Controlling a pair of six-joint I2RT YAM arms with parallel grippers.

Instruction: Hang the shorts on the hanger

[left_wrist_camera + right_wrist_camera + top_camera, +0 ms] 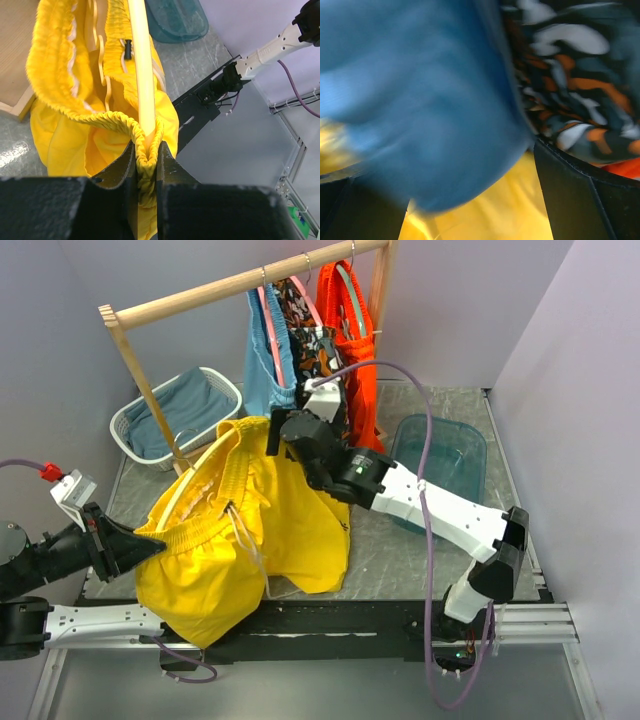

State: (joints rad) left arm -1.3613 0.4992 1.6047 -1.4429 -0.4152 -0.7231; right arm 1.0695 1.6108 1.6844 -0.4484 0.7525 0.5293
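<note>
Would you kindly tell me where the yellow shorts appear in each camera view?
Top external: the yellow shorts lie left of centre.
Left wrist: left and centre, waistband pinched in the left gripper.
Right wrist: bottom centre, under blurred light blue shorts.
Shared landmark: the teal tub, right of centre in top external, at the top edge in left wrist.
</note>
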